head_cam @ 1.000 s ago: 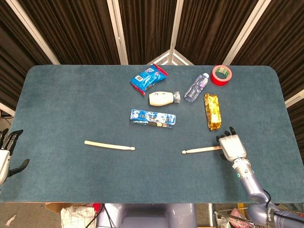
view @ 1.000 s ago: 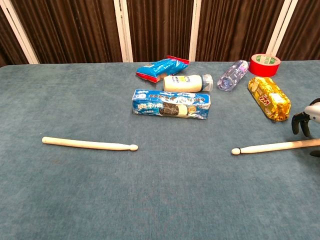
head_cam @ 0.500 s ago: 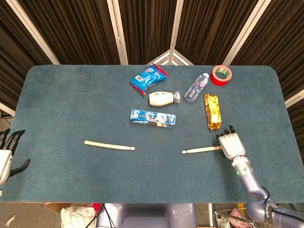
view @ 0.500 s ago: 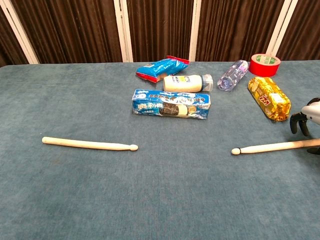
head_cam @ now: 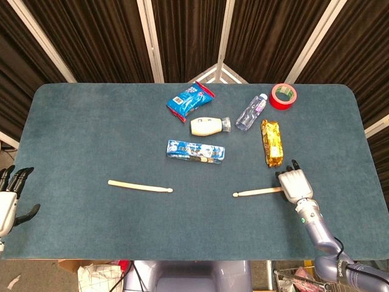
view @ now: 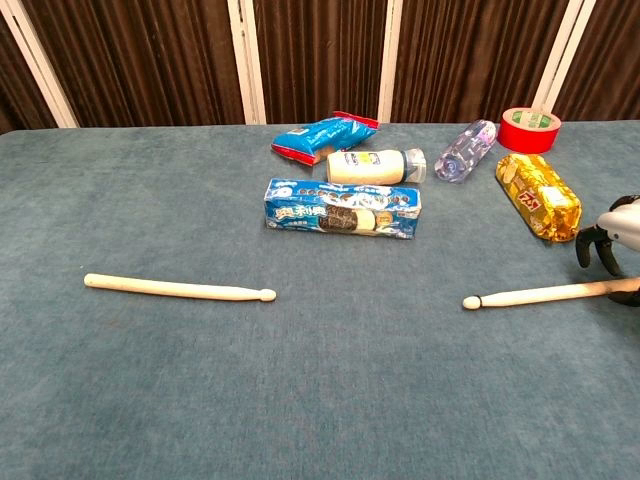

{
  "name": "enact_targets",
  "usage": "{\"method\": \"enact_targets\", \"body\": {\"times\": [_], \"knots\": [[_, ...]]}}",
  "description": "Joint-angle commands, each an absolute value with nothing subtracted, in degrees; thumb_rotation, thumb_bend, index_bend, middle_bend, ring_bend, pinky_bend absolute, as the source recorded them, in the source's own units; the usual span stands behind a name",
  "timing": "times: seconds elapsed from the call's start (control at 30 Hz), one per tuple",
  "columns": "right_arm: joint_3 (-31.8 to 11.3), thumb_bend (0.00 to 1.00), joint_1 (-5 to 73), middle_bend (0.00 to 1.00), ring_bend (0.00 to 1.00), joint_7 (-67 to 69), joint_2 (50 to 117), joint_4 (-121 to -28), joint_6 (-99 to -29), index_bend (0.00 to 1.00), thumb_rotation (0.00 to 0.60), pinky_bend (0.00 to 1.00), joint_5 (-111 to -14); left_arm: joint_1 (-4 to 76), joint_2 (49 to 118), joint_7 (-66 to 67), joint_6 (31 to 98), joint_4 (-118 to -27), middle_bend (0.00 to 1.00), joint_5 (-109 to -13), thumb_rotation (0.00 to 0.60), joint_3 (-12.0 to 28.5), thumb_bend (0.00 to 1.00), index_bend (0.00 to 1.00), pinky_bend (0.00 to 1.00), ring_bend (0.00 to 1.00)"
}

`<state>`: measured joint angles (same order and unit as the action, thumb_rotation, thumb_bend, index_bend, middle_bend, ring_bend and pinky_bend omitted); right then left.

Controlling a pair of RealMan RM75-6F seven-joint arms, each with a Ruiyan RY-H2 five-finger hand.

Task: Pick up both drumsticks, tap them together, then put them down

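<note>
Right hand [head_cam: 295, 184] over drumstick [head_cam: 258, 193] butt

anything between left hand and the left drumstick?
No. In the head view, only bare blue table lies between the left hand, off the table's left edge, and the left drumstick. The chest view doesn't show that hand.

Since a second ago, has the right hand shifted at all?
Yes: the right hand has crept toward the gold snack pack, over the right drumstick's butt end.
</note>
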<state>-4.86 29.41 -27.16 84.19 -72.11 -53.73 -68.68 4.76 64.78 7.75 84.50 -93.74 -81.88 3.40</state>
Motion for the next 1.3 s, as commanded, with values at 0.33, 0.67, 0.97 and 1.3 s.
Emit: {"method": "enact_targets", "body": {"times": [0.33, 0.67, 0.97, 1.3], "knots": [[-4.36, 0.34, 29.73, 0.52, 0.27, -25.58, 84.70, -70.57, -53.27, 0.40, 0.600, 0.10, -69.00, 4.90, 64.99, 8.10, 84.05, -93.64, 0.13, -81.60, 0.600, 3.31, 0.35, 0.13, 0.00, 0.00], [-3.78, 0.36, 29.78, 0.53, 0.28, -23.63, 84.82, -69.58, -53.46, 0.40, 0.600, 0.10, -70.39, 5.00, 65.16, 8.44, 83.84, -93.73, 0.13, -81.66, 0.600, 3.17, 0.35, 0.13, 0.00, 0.00], [-3.31, 0.37, 29.88, 0.56, 0.29, -22.54, 84.97, -68.52, -52.93, 0.41, 0.600, 0.10, -70.91, 5.02, 65.13, 8.41, 83.76, -93.82, 0.13, -81.64, 0.600, 3.11, 0.35, 0.13, 0.00, 0.00], [-2.87, 0.37, 29.52, 0.57, 0.31, -20.00, 84.85, -68.15, -53.84, 0.52, 0.600, 0.10, -72.67, 4.98, 65.14, 8.44, 83.80, -93.86, 0.13, -81.72, 0.600, 3.01, 0.35, 0.13, 0.00, 0.00]]}}
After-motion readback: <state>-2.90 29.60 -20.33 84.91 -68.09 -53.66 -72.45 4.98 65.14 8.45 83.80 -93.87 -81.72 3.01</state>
